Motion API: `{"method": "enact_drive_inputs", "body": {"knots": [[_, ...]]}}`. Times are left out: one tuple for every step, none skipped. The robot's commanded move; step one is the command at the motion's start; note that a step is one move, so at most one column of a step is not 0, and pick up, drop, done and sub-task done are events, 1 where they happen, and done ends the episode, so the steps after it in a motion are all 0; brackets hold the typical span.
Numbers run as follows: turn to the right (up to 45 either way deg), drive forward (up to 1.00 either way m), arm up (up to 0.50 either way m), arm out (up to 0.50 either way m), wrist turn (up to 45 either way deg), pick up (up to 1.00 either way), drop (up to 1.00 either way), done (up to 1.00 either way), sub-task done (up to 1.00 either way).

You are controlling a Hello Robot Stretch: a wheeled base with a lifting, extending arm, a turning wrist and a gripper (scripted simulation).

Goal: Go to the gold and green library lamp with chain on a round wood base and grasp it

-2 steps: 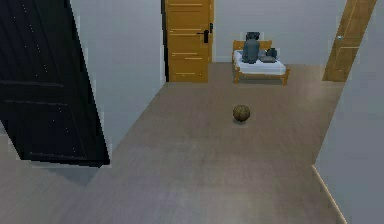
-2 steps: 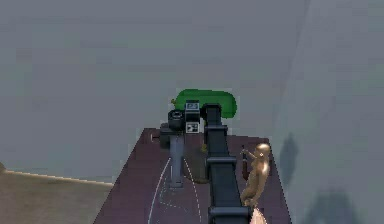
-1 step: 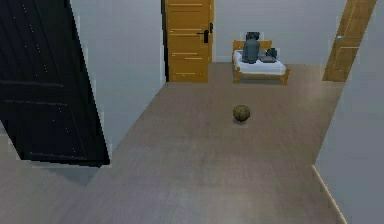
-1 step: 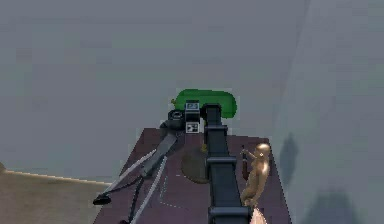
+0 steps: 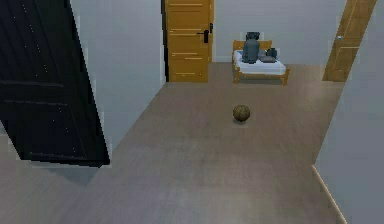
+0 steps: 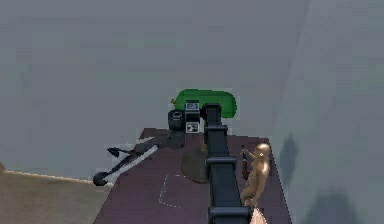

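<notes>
While the dark pincer (image 6: 179, 122) sits at the green-shaded lamp (image 6: 207, 101) on the dark brown wooden counter (image 6: 140, 195), whether it holds anything cannot be told.

The arm (image 6: 221, 178) is a dark, square-sided bar, nearly black along its whole length. At its far end sit two small white squares (image 6: 193, 122) printed with black marks. Beside them, the gripper (image 6: 177, 119) has a dark, blocky body.

The end effector (image 6: 182, 122) and arm (image 6: 222, 180) cover much of the green lamp (image 6: 197, 100)
</notes>
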Motion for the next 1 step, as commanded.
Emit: {"method": "enact_drive_inputs", "body": {"knots": [[0.0, 0.0, 0.0, 0.0, 45.0, 0.0, 0.0, 0.0, 0.0]]}}
